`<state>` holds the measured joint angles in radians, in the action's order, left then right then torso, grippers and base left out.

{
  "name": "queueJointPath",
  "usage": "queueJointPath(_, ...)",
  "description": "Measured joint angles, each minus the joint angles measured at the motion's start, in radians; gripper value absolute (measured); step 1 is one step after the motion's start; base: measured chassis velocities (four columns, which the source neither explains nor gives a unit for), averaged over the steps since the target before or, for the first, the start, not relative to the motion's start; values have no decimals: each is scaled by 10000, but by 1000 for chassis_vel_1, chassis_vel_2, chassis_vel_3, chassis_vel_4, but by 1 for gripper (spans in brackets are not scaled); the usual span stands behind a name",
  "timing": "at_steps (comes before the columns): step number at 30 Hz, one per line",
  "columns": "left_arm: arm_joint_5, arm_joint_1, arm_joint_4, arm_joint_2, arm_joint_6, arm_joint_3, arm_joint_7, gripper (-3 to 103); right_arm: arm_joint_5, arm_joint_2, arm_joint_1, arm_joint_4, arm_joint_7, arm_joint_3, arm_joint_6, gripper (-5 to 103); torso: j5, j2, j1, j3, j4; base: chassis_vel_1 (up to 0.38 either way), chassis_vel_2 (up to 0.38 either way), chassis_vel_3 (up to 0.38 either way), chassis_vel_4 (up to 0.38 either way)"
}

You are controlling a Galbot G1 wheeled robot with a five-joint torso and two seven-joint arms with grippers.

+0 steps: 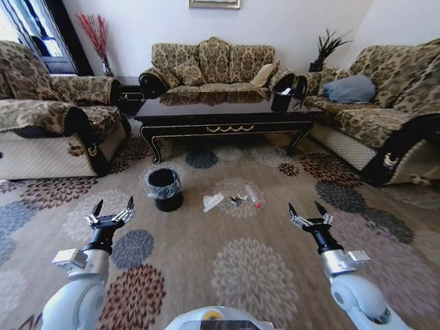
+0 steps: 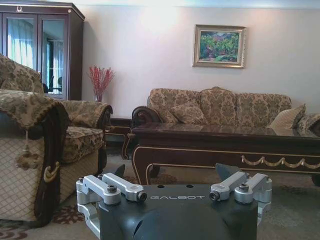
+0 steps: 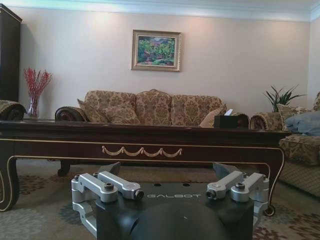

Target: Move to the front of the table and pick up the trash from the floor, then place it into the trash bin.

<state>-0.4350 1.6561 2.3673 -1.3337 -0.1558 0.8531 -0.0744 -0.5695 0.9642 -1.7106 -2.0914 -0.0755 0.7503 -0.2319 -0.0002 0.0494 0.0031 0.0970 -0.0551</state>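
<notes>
The dark glossy table (image 1: 227, 118) stands ahead, with gold scroll trim on its front rail; it also spans the left wrist view (image 2: 225, 145) and the right wrist view (image 3: 140, 142). On the carpet before it lies the trash: a folded white paper scrap (image 1: 212, 201), a tiny dark wrapper (image 1: 235, 200) and a clear red-capped tube (image 1: 254, 199). The black trash bin (image 1: 166, 189) with its clear liner stands left of them. My left gripper (image 1: 113, 207) and right gripper (image 1: 307, 209) hover open and empty, short of the litter.
Patterned sofas line the left (image 1: 48, 117), back (image 1: 210, 69) and right (image 1: 385, 110). A black tissue box (image 1: 280, 101) sits on the table's right end. Flowered carpet (image 1: 240, 268) stretches between me and the litter.
</notes>
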Motion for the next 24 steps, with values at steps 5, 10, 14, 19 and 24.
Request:
queueJointPath(5, 24, 47, 15, -21, 0, -1, 6, 100, 37, 26, 12, 19, -8, -35, -51, 100, 0, 3, -1, 1, -1, -353, 351, 351, -355)
queueJointPath(10, 28, 83, 29, -23, 0, 3, 8, 100, 76, 77, 14, -21, -49, -79, -119, 100, 1, 3, 2, 6, 1, -311, 319, 306, -312)
queueJointPath(14, 41, 103, 30, -38, 1, -2, 9, 100, 123, 89, -26, -37, -126, -58, -119, 100, 3, 2, 8, 9, 1, -204, 191, 188, -171)
queueJointPath(19, 65, 142, 20, -47, 12, -7, 10, 100, 128, 89, -81, -93, -125, -9, -143, 100, 3, 8, -4, 0, -1, -25, 2, 18, -13)
queueJointPath(24, 66, 179, 19, -37, 28, 2, 12, 100, 134, 116, -101, -132, -123, -12, -128, 100, 2, 9, -5, -1, -2, 19, -48, -32, 29)
